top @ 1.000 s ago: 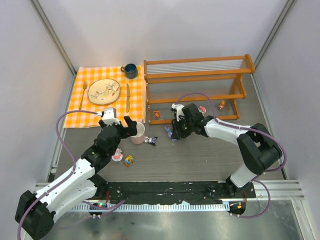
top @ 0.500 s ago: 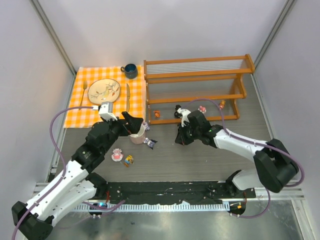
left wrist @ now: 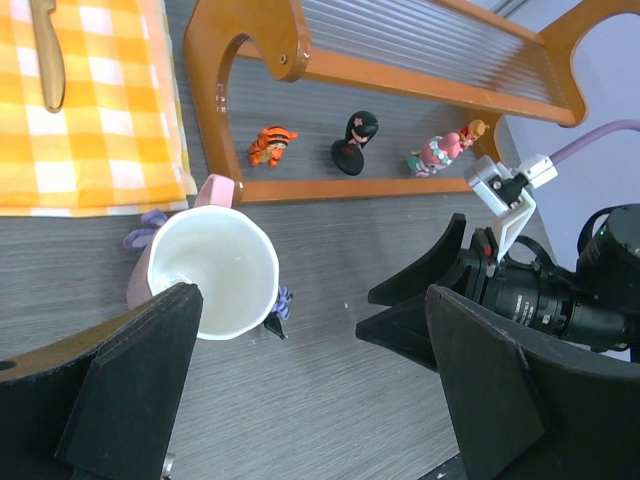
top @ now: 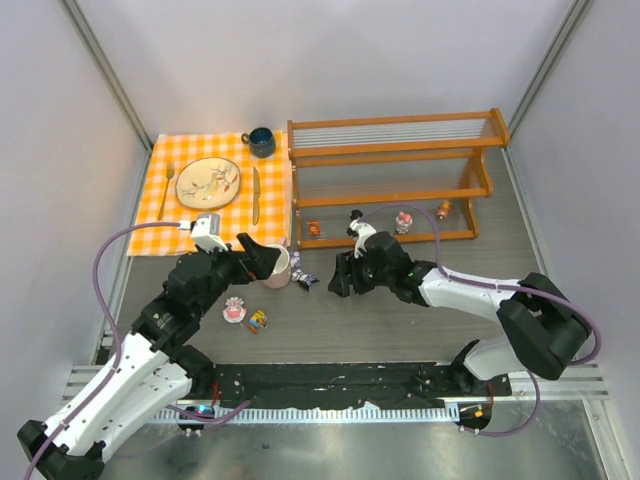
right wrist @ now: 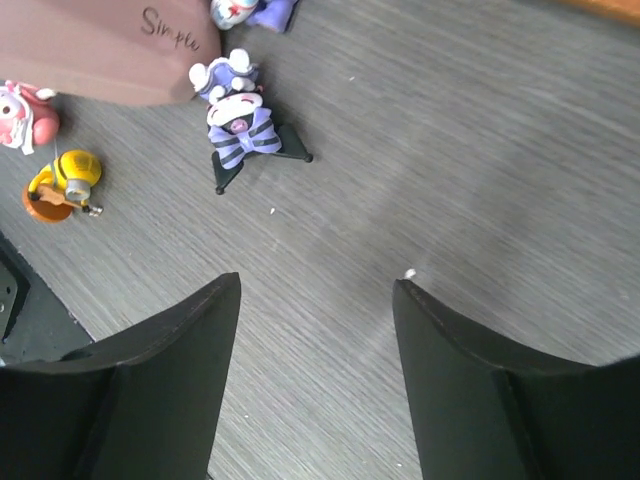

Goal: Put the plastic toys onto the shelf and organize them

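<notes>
Both tools gaped empty: the left tool [left wrist: 310, 400] hung by the mug [left wrist: 215, 270], the right tool [right wrist: 312, 300] hovered above the desk [right wrist: 450, 150] near a purple-striped toy [right wrist: 243, 128].

A: Where is the wide orange-brown wooden rack [top: 390, 150]?
B: At the back; the orange checked cloth [top: 150, 225] lies left of it, a round patterned plate [top: 208, 183] on it.
A: The thumb-sized plastic figurines [top: 314, 229]?
B: Four behind the rack's bottom front rail; two right of the white-and-pink mug [top: 276, 266], two before it.
</notes>
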You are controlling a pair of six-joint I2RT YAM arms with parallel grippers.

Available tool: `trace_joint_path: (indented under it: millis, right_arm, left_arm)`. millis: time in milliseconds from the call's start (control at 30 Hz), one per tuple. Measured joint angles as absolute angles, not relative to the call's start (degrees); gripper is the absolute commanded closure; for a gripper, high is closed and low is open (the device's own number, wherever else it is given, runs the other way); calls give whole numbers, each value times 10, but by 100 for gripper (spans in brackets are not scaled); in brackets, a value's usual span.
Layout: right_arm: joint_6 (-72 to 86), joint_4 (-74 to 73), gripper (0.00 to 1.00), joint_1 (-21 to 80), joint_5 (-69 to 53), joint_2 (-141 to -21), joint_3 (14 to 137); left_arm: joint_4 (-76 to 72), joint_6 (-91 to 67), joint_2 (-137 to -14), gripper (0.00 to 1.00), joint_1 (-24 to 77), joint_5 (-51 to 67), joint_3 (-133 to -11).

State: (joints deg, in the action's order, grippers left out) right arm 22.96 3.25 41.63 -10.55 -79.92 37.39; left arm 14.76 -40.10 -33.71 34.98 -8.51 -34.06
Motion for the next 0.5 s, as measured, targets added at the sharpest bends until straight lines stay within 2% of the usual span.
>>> trace_joint_path:
  millis: [233, 500]
  right_arm:
    - [254, 120, 27, 429, -110, -833, 350]
    - [203, 137, 26, 429, -149, -921, 424]
  left_arm:
    - [150, -401, -337, 0, 350, -85, -340]
    - [144, -400, -355, 0, 350, -85, -339]
